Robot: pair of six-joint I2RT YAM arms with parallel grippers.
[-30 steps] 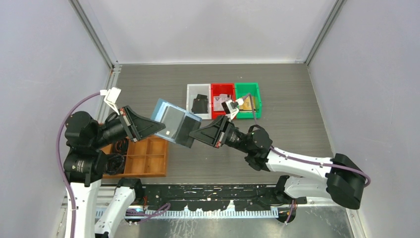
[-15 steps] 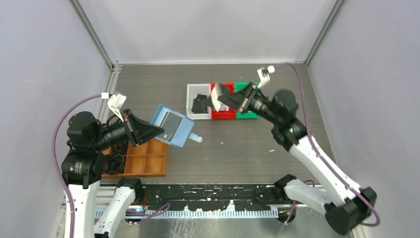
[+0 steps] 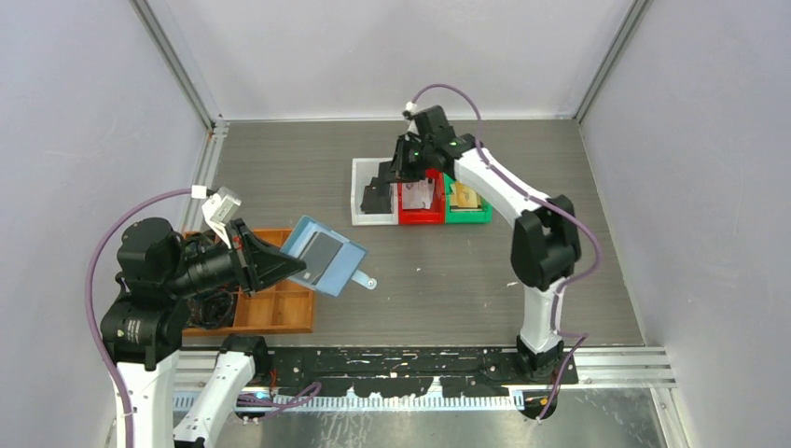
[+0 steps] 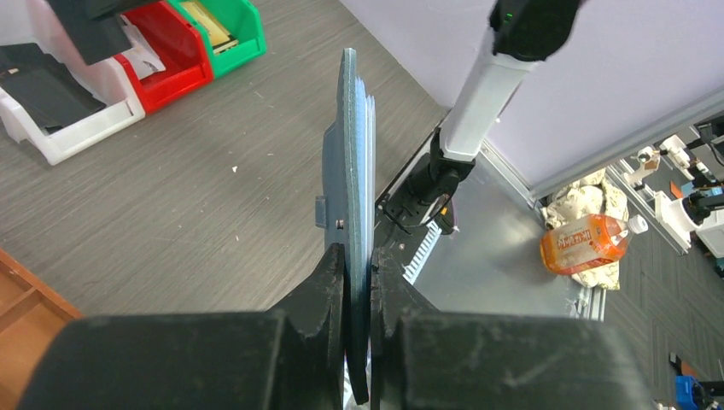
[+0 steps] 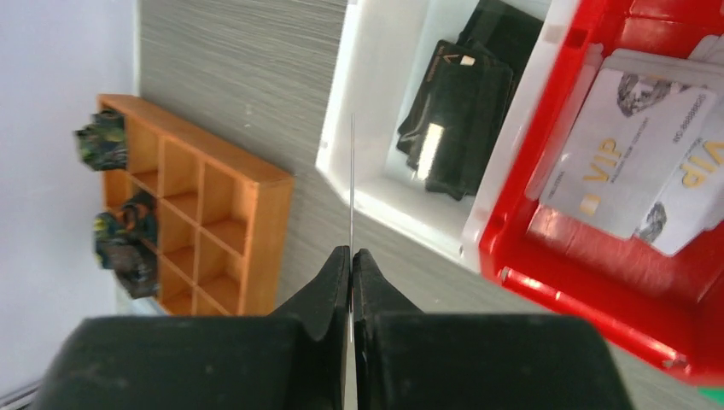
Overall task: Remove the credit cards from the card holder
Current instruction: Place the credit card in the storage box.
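Note:
My left gripper is shut on the teal-blue card holder and holds it open above the table, left of centre. A grey card sits in its pocket, and the snap tab hangs at its right. In the left wrist view the card holder stands edge-on between my fingers. My right gripper is over the white and red bins at the back. It is shut on a thin credit card seen edge-on above the white bin's near wall.
A white bin holds black cards. A red bin holds pale VIP cards. A green bin stands to its right. A brown wooden compartment tray lies under my left arm.
My right arm pulled a card from the card holder and swung back to above the white and red bins. My left arm drew the card holder slightly down and left.

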